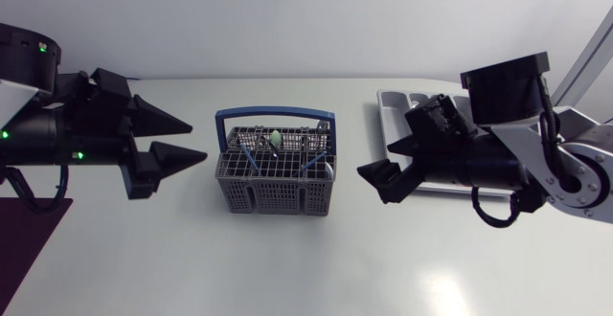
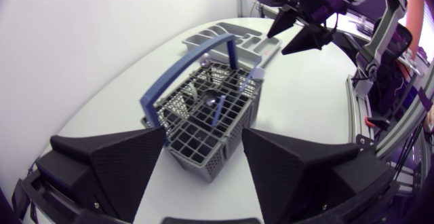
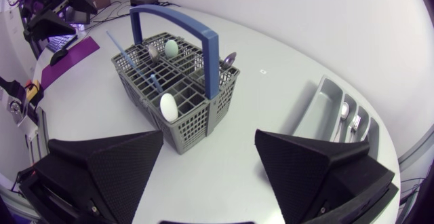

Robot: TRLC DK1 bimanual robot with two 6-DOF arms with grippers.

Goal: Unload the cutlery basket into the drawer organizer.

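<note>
The cutlery basket (image 1: 275, 172) stands upright near the middle of the white bench (image 1: 287, 268), between my two pincers and touched by neither. It is a grey plastic box with grid walls and a grid top split into small compartments. A broad blue handle (image 3: 178, 22) arches over it from one side to the other.

Several pieces stick up out of the compartments. There is a white oval spoon head (image 3: 168, 106) at the corner nearest my right pincer and a pale green one (image 3: 171, 47) further back. A metal spoon bowl (image 3: 229, 60) sits at the rim by the foot of the handle, and two thin blue stems (image 3: 119, 46) lean at a slant.

The drawer organizer (image 1: 395, 115) is a pale grey tray with long parallel slots. It lies flat on the bench near the basket on my right arm's side, apart from it, and from above my right arm covers part of it. In the right wrist view some metal cutlery (image 3: 347, 110) lies in its slots, though I cannot make out which pieces.

My left pincer (image 1: 196, 140) hangs just beside the basket's left wall, pointing at it, with its fingers apart and nothing between them. My right pincer (image 1: 374, 160) is on the other side, between basket and organizer. It also has its fingers spread wide and holds nothing.
</note>
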